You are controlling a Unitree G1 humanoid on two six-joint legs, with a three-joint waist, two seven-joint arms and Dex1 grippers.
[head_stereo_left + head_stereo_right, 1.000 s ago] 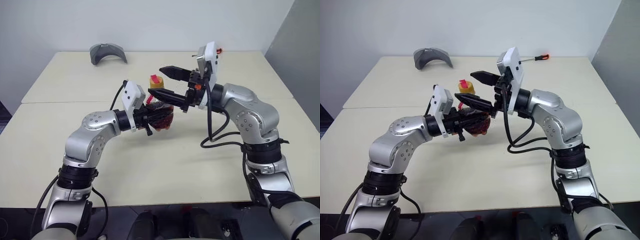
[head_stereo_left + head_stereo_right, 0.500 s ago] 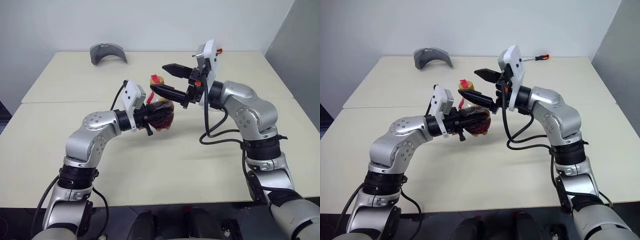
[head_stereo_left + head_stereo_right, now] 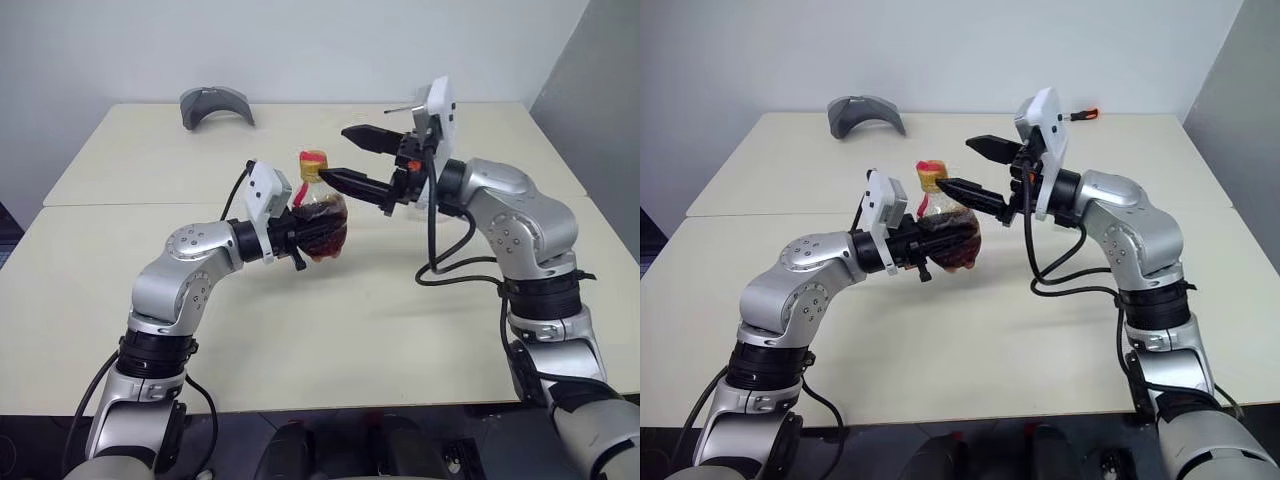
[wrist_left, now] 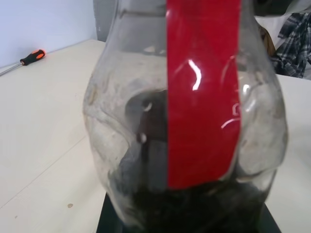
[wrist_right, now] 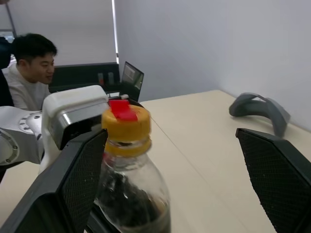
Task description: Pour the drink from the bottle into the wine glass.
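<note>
A pale cream table (image 3: 330, 330) fills the scene below a plain white wall. The robot's left gripper (image 3: 312, 232) reaches in from the left, pointing level towards the middle, and its black fingers are clamped tight around the round lower body of the bottle (image 3: 320, 215), holding it upright a little above the tabletop. The bottle is small, squat and clear, with a yellow cap (image 3: 313, 163) on top and a red strip running from the cap down its side. The drink (image 3: 322, 232), dark brown, sits in the lower part of the bottle; in the left wrist view the upper part of the body looks clear, with the dark liquid (image 4: 194, 208) gathered low between the fingers. The right gripper (image 3: 345, 155) comes in from the right at cap height, pointing left, with its two black fingers spread wide. One finger tip lies just beside the bottle's neck, the other is higher and farther back, and neither touches the cap. In the right wrist view the cap stands between the two open fingers. A grey curved object (image 3: 215, 105) rests at the far left of the table, well apart from both arms. An orange-handled screwdriver (image 3: 1080, 114) lies at the far edge behind the right arm. A person (image 5: 26, 73) sits in the background of the right wrist view.
</note>
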